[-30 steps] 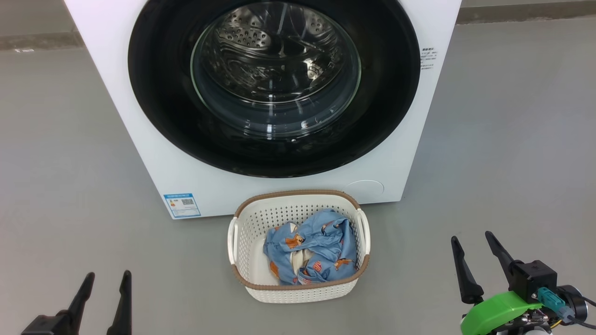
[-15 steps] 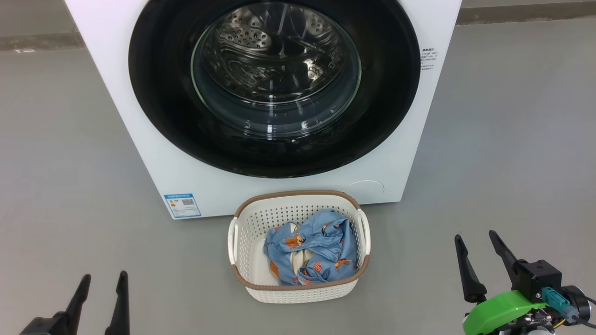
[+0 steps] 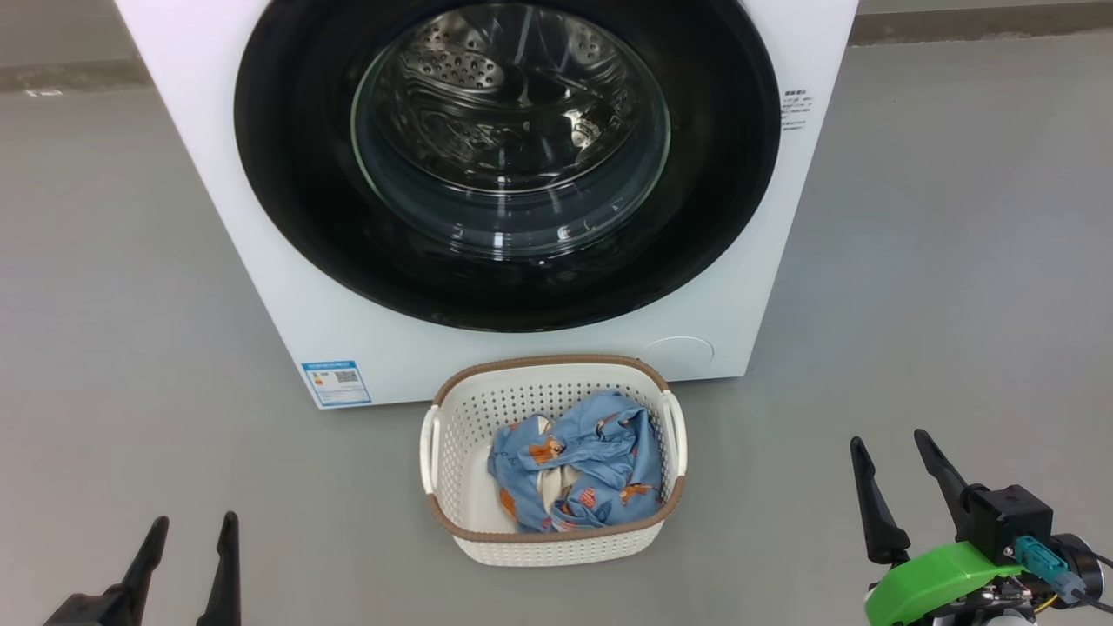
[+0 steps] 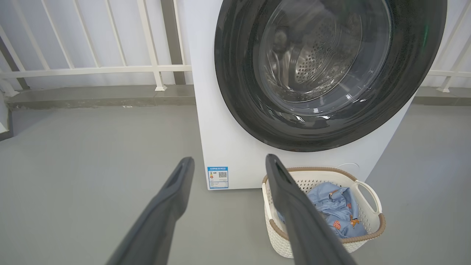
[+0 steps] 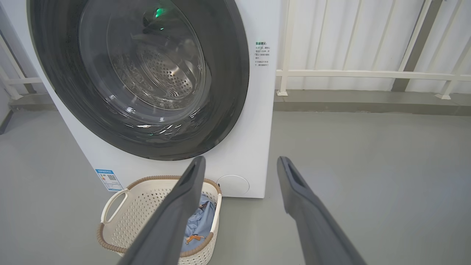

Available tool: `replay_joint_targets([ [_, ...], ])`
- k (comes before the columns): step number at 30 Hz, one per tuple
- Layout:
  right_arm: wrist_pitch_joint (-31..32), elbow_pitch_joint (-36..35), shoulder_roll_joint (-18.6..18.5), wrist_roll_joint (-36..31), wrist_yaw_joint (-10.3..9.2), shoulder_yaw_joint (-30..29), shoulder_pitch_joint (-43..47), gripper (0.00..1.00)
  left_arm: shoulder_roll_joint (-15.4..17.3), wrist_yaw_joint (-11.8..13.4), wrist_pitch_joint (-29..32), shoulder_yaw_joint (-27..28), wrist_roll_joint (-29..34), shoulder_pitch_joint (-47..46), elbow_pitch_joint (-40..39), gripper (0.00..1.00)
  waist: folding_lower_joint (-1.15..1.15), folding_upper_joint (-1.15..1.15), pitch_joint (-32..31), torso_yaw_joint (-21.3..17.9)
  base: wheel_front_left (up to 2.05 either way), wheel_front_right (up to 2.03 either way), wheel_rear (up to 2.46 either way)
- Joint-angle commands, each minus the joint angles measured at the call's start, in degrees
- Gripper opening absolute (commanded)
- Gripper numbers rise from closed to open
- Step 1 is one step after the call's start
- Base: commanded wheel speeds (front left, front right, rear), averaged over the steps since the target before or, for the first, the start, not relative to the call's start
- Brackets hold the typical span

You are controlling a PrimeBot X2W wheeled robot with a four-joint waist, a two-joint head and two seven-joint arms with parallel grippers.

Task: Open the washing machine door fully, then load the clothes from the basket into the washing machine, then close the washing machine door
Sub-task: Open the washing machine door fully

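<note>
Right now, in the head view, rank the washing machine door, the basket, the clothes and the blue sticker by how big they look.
1. washing machine door, by far the largest
2. basket
3. clothes, bunched inside the basket and covering most of its floor
4. blue sticker, the smallest

No two look close enough in size to be unsure.

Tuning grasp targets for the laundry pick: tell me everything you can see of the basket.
The basket is a small cream-white plastic tub, a rounded rectangle with walls perforated in rows of holes, a brown woven-look rim and a white loop handle on each short side. It stands upright on the grey floor, close before the washing machine, below its slightly open door; whether they touch is unclear. The clothes, crumpled blue printed fabric over cream cloth, lie inside toward the head view's right; bare bottom shows left.
</note>
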Motion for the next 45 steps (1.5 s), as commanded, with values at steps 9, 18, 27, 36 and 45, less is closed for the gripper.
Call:
replay_joint_targets([
  [9, -0.69, -1.87, -0.43, 0.38, -0.06, 1.23, -1.84, 1.00, 1.45, -0.17, -0.69, 2.14, 0.32, -2.42, -1.40, 1.00, 0.00, 0.00, 0.47, -0.02, 1.02, 1.02, -2.04],
  [18, -0.69, -2.19, -0.43, 0.73, -0.06, 0.97, -2.05, 1.00, 0.80, -0.17, -0.69, 3.46, -0.29, -2.56, -2.78, 1.00, 0.00, 0.00, 0.74, 0.12, 1.20, 1.20, -2.40],
  [27, -0.69, -2.97, -0.43, 1.30, -0.06, 1.49, -2.01, 1.00, 1.24, -0.17, -0.69, 2.47, -0.48, -1.60, -5.67, 1.00, 0.00, 0.00, 1.02, 0.30, 0.67, 0.67, -1.34],
  [36, -0.69, -2.93, -0.43, 1.53, -0.06, 1.61, -1.71, 1.00, 1.08, -0.17, -0.69, 2.57, -0.05, -0.66, -6.02, 1.00, 0.00, 0.00, 0.47, 0.48, 0.04, 0.04, -0.08],
  [45, -0.69, -3.33, -0.43, 4.64, -0.06, 1.39, -2.68, 1.00, 0.83, -0.17, -0.69, 2.70, 0.59, -0.16, -6.32, 1.00, 0.00, 0.00, 0.54, 0.70, 0.00, 0.00, 0.00],
])
